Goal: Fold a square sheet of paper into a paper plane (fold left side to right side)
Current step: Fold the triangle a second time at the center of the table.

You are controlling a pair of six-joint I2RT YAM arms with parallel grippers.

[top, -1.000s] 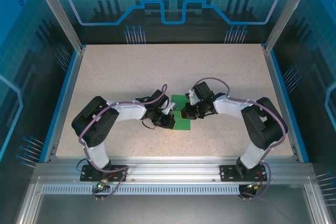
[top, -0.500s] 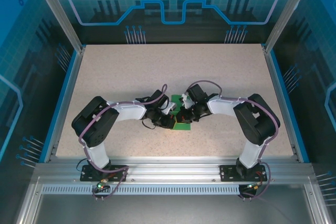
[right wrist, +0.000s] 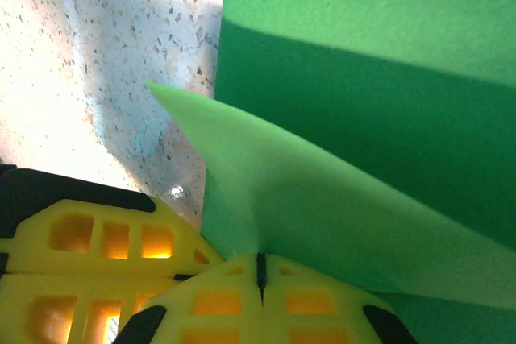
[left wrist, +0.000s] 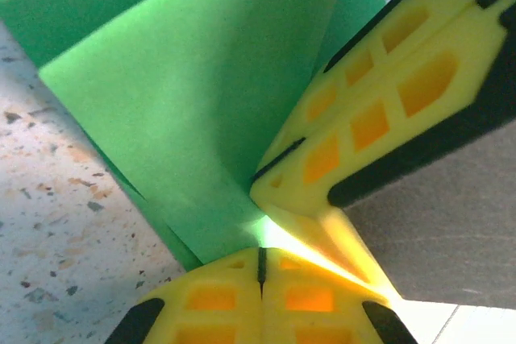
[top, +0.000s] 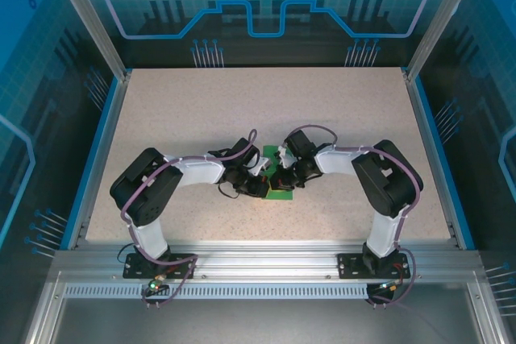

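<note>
At my own fingertips, near the middle of the surface (top: 201, 110), my left end effector (left wrist: 260, 257) and my right end effector (right wrist: 260, 262) meet tip to tip, each clenched on a raised flap of the square sheet of paper (top: 274, 154). Just beyond them the flap slants up off the rest of the green sheet. That part lies flat on the speckled surface between my two wrists.
</note>
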